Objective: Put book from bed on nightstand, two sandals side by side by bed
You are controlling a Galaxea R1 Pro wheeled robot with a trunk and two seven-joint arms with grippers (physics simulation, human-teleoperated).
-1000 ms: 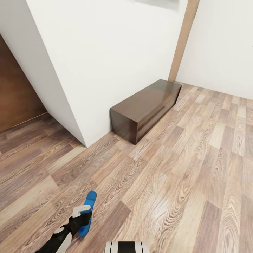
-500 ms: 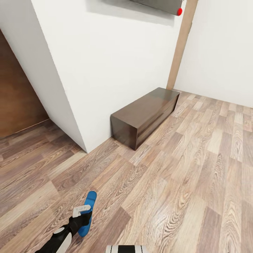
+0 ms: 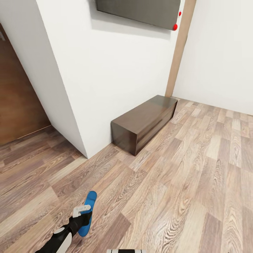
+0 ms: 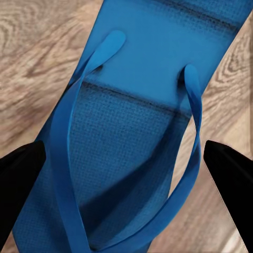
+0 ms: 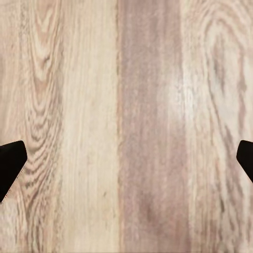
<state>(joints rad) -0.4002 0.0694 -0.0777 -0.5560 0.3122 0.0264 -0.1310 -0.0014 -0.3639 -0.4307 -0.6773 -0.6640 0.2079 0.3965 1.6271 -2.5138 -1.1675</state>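
Seen from the head: left end effector (image 3: 83, 215) low at about 7 o'clock, clamped on a bright blue sandal (image 3: 88, 211) carried just above the wood-plank floor (image 3: 196, 182). At 12 o'clock, a low dark-brown cabinet (image 3: 144, 121) against a white wall (image 3: 116, 77), with a dark flat screen (image 3: 138, 12) mounted above it. At 9 o'clock, a brown door (image 3: 17, 105).

Closer in the left wrist view: sandal (image 4: 137, 132) with flat textured sole, thin blue thong straps curving from two anchor points toward the toe post, black fingertips (image 4: 18, 179) at either side of the sole.

In the right wrist view: right end effector (image 5: 126, 163) spread wide over bare floor planks (image 5: 126, 126), holding nothing, dark fingertips (image 5: 10, 163) at the picture's edges.
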